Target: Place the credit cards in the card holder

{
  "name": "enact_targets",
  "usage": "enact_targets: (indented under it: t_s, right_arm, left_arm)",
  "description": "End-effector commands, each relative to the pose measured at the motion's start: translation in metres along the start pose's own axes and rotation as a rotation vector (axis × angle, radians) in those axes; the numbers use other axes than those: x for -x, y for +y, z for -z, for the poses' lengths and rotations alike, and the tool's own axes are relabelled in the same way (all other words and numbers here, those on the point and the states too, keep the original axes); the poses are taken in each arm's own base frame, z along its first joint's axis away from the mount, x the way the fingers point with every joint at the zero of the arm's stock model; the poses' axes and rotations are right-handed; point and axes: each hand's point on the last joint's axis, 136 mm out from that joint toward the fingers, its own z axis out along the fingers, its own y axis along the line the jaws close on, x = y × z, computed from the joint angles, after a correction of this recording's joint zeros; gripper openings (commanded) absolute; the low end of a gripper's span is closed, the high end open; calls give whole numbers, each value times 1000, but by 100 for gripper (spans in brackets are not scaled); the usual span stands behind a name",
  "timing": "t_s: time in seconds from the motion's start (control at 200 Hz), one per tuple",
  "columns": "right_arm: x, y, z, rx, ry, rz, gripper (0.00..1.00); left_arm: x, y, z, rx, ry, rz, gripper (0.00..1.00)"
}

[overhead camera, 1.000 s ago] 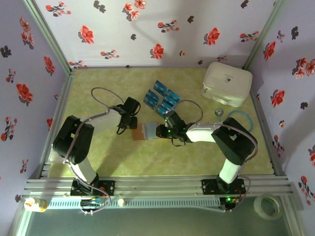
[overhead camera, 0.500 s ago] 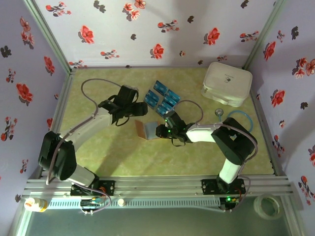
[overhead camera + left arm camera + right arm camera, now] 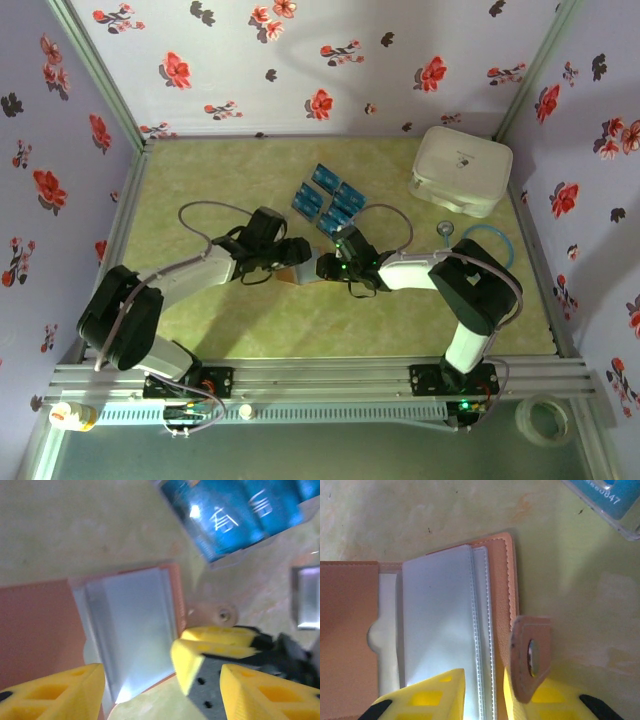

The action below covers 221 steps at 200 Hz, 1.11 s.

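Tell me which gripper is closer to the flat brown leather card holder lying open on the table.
Right. The right gripper is clamped on the flat brown leather card holder at its clasp-side edge; the left gripper hangs open above it.

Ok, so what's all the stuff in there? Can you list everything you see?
cards: several, blue, bunched at the back middle of the table
wallet: one, brown with clear sleeves, lying open mid-table
box: one, white, back right corner
hoop: one, light blue, right side of the table
tape roll: one, whitish, off the table, near right
table: one, yellow-green
walls: three, purple with red flowers, around the table
left gripper: one, yellow fingers, open, over the wallet
right gripper: one, yellow fingers, pinching the wallet's edge
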Motion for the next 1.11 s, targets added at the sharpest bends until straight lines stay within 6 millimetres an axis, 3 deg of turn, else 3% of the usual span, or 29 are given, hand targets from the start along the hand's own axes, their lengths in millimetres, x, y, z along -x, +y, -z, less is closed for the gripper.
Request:
enact_targets:
  t_s: [0.0, 0.3, 0.715, 0.89, 1.1]
  right_arm:
    - [-21, -23, -8, -64, 60, -38, 27]
    - [-27, -30, -10, -78, 70, -69, 27]
    - [-31, -21, -12, -61, 65, -102, 26]
    - [-20, -7, -9, -37, 59, -91, 28]
    - [6, 19, 14, -19, 23, -26, 32]
  left_arm:
    - [-6, 1, -5, -31, 4, 25, 62]
    - [-8, 29, -20, 49, -11, -34, 62]
    - [9, 47, -23, 80, -39, -107, 62]
    - [9, 47, -20, 73, -44, -119, 62]
    - [10, 45, -18, 62, -55, -127, 62]
